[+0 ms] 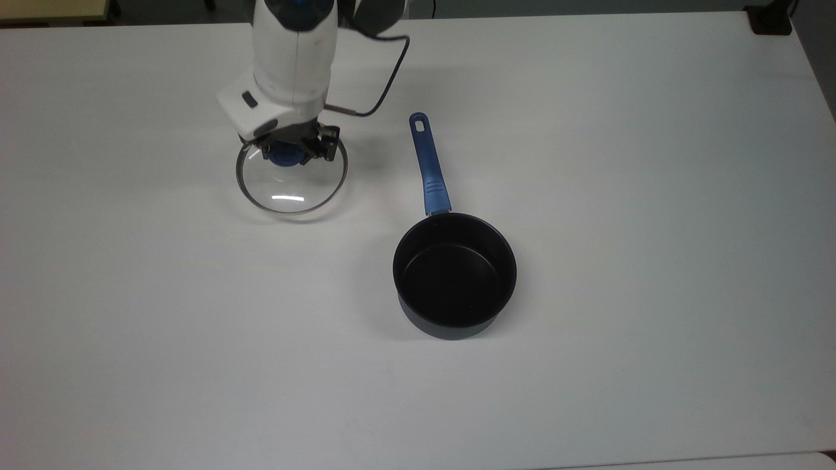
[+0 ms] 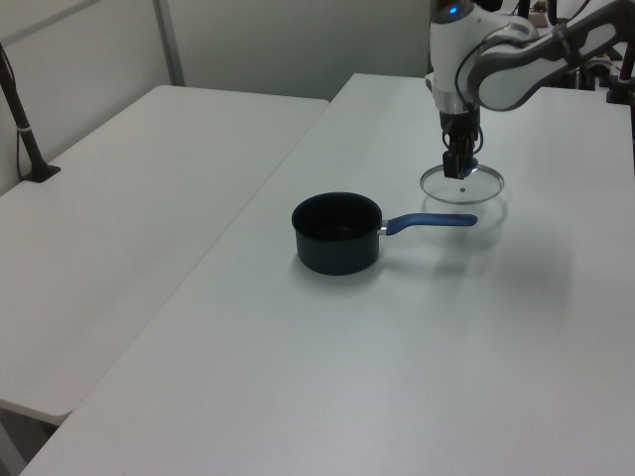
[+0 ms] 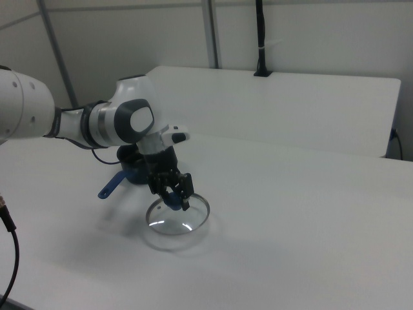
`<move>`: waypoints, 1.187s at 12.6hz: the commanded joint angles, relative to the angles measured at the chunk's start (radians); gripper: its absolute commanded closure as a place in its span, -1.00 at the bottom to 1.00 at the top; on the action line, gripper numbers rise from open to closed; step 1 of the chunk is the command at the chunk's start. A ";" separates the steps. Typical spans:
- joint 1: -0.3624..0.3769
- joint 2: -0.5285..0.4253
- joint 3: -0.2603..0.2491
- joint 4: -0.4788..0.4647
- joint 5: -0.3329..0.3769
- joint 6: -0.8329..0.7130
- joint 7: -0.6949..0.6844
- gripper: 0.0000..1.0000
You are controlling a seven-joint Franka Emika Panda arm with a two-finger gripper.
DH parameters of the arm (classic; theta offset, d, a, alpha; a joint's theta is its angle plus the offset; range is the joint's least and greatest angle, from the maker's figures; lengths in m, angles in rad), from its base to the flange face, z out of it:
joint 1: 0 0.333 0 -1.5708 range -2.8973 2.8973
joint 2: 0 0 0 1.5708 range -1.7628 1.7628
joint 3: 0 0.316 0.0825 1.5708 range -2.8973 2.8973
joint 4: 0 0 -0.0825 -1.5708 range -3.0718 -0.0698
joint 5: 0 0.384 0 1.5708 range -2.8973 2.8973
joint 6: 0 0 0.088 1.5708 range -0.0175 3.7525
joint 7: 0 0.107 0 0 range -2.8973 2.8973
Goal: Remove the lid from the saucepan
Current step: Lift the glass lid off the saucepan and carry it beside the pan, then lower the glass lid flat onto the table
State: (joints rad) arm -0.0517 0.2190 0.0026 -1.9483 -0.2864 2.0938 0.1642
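Observation:
The saucepan [image 1: 454, 274] stands uncovered on the white table [image 1: 653, 196], black inside, its blue handle [image 1: 428, 163] pointing to the top view's upper edge. The clear glass lid [image 1: 292, 186] hangs level and low over the table to the top view's left of that handle. My gripper [image 1: 290, 151] is shut on the lid's blue knob [image 1: 285, 156] from above. In the left view the lid [image 2: 462, 184] sits beyond the handle's end, under the gripper [image 2: 459, 167]. In the right view the gripper [image 3: 173, 197] holds the lid [image 3: 178, 216], with the saucepan [image 3: 129, 169] partly hidden behind the arm.
A black cable [image 1: 385, 85] loops off the arm's wrist. A dark block [image 1: 771, 19] sits at the table's far corner in the top view's upper right. A second white table [image 2: 129, 178] adjoins on the left view's left, with a black post [image 2: 25, 129] on it.

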 commanded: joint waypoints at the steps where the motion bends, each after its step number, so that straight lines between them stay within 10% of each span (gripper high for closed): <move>1: -0.003 0.016 0.007 -0.009 -0.023 0.026 -0.009 0.43; 12: 0.001 0.063 0.005 -0.006 -0.020 0.052 0.012 0.02; 15: 0.001 0.060 -0.001 0.018 -0.008 0.051 0.035 -0.90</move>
State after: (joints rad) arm -0.0512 0.2834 0.0034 -1.9477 -0.2923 2.1173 0.1659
